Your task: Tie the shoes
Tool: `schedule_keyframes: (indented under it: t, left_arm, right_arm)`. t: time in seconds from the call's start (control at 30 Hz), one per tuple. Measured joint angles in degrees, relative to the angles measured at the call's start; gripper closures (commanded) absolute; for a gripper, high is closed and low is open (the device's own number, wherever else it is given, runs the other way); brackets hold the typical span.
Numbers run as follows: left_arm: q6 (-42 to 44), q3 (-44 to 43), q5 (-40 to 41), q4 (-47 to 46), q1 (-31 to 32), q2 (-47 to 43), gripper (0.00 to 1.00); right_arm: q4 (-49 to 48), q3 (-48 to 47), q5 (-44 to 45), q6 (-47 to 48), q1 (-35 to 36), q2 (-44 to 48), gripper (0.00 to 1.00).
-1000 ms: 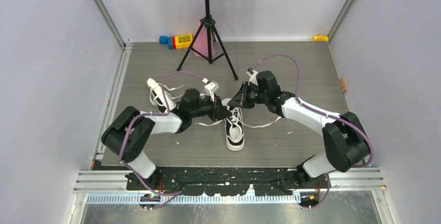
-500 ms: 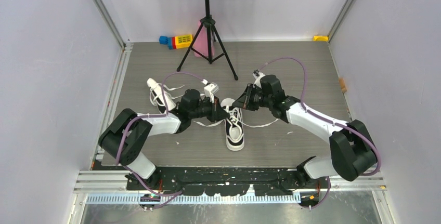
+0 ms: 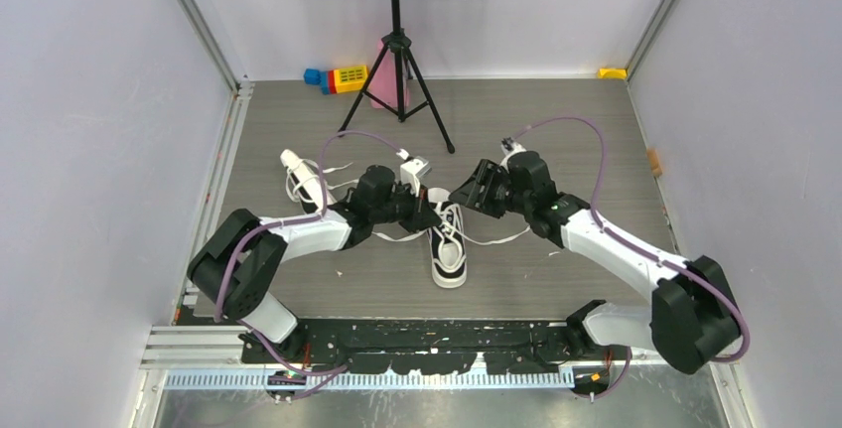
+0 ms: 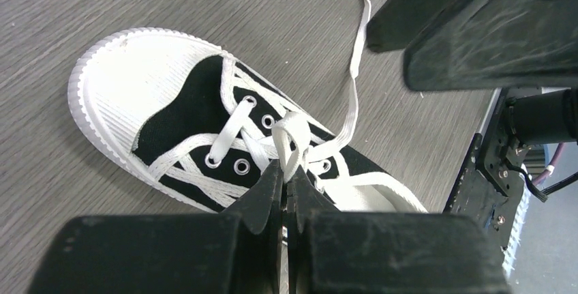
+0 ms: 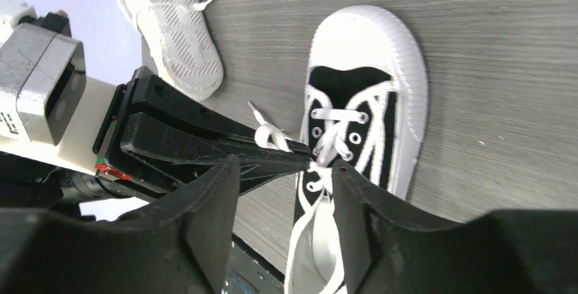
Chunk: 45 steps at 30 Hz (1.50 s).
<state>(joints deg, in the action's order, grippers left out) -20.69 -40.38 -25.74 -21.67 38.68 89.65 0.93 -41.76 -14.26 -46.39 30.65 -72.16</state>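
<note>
One of the shoes, black with a white toe cap, stands upright mid-table with its toe away from the arms' bases. My left gripper hangs over its eyelets, shut on a loop of white lace just above the tongue; its tips meet on the loop. My right gripper is open beside and above the shoe's toe end, with nothing between its fingers. The loose lace end trails across the table past the right gripper's fingers. The other shoe lies on its side at the left, sole showing.
A black music stand's tripod stands at the back centre, with coloured toy blocks and a pink object beside it. A small yellow piece sits in the back right corner. Walls enclose the table on three sides.
My right gripper has opened, let go of the lace and drawn back to the right. My left gripper has shut on the lace loop.
</note>
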Motion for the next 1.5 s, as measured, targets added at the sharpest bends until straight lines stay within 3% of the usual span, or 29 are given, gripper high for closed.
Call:
schedule_keyframes:
  t: [0.17,0.47,0.7,1.0,1.07,1.13,1.2,1.23,1.5]
  left_arm:
    - [0.87,-0.94,1.31,2.95,0.33,-0.76,1.00]
    - [3.19,-2.54,2.38,6.38,0.74,-1.51,1.00]
    - [4.81,-2.69,2.86,7.43,0.85,-3.10,1.00]
    - [6.19,-2.69,2.80,7.41,0.96,-3.48,1.00]
    - [6.34,-2.67,2.80,7.41,0.96,-3.48,1.00]
    - [6.49,-2.69,2.78,7.41,0.96,-3.48,1.00]
    - [6.69,-2.67,2.78,7.43,0.96,-3.48,1.00]
    - [6.86,-2.67,2.78,7.43,0.96,-3.48,1.00]
    - [8.85,-2.91,3.80,10.97,0.96,-4.55,1.00]
  right_arm:
    - [8.13,1.60,8.85,-5.22,0.00,6.71,0.36]
    - [24.96,4.52,21.94,-26.01,0.04,10.56,0.46]
    - [26.60,9.38,23.21,-36.35,0.09,10.12,0.46]
    - [22.18,10.84,22.12,-41.72,0.87,1.81,0.49]
    - [20.61,10.80,21.81,-42.51,1.01,0.13,0.54]
    - [18.67,10.73,21.75,-42.88,1.03,-1.03,0.65]
    - [17.18,10.56,21.84,-42.88,1.07,-2.27,0.92]
    - [16.55,10.38,21.84,-42.53,1.07,-3.02,0.99]
    - [18.60,6.73,24.35,-33.20,-2.99,-1.68,1.00]
